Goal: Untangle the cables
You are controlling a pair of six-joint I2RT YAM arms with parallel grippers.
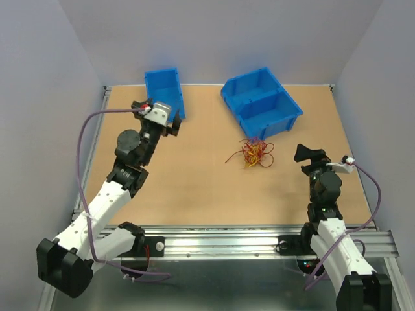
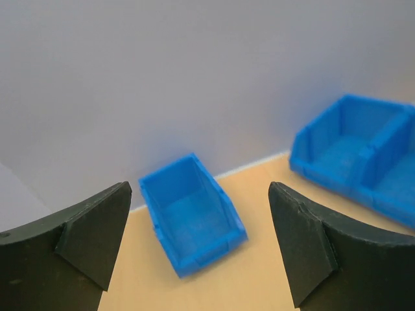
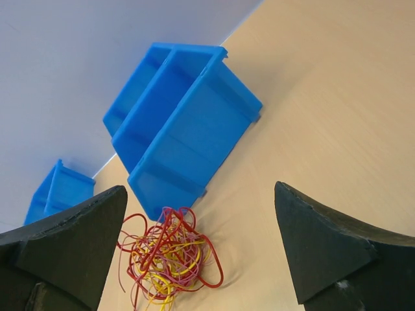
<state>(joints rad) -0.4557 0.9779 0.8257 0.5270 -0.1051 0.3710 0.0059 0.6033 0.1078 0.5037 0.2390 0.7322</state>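
Observation:
A tangled clump of thin red and yellow cables [image 1: 255, 153] lies on the wooden table just in front of the two-compartment blue bin [image 1: 262, 102]. In the right wrist view the cables [image 3: 168, 256] sit low and left of centre, touching the bin's front wall [image 3: 178, 139]. My right gripper [image 1: 310, 155] hovers to the right of the clump, open, with nothing between its fingers [image 3: 324, 243]. My left gripper [image 1: 170, 125] is at the back left, open and empty, beside the small blue bin [image 1: 165, 91]. The small blue bin [image 2: 191, 214] looks empty.
White walls close the table on the left, back and right. A metal rail [image 1: 227, 236] runs along the near edge, between the arm bases. Purple robot cables [image 1: 81, 168] loop off both arms.

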